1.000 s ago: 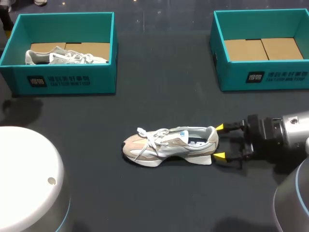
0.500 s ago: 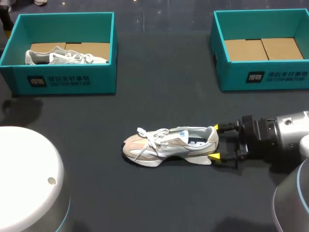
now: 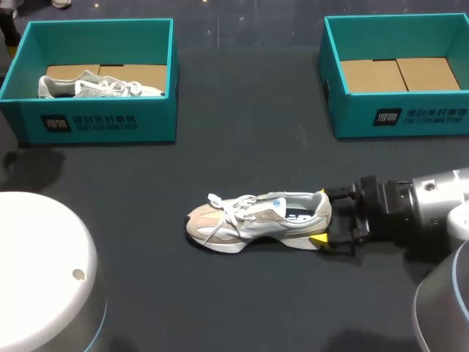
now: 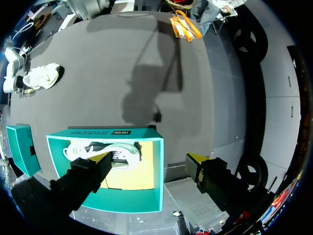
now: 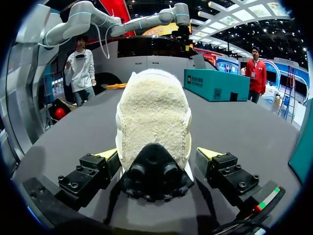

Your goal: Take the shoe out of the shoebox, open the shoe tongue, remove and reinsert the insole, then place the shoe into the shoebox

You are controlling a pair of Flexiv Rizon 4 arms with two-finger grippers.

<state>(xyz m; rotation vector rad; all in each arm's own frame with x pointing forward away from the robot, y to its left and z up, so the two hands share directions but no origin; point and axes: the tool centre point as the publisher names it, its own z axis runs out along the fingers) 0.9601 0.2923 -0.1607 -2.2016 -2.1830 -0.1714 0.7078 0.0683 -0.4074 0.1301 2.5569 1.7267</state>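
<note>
Two yellow-tipped fingers [image 5: 108, 155] of the right gripper [image 3: 324, 217] stand spread, one on each side of the heel of the shoe [image 3: 256, 220]. From the right wrist view the heel sits squarely between them. One finger is close against the heel's side and the other shows a sliver of dark table past the heel, so they are released rather than clamped. From the head view the nearer tip shows, down by the sole's back edge; the farther one is mostly tucked behind the heel collar.

The shoe is a beige and grey trainer with white laces. It stands upright on its sole near the middle of the table [image 3: 242, 147], out of any box. Its toe points toward the left arm's side and its heel toward the right arm, which comes in low along the table.

Farther back, the right box [image 3: 399, 117] holds only its cardboard floor. The left box [image 3: 99, 121] holds a second shoe [image 3: 95, 86], pale, lying against its front.

Over that left box hangs the left gripper [image 4: 146, 159], its fingers wide apart with nothing between them, the second shoe under one of them.
</note>
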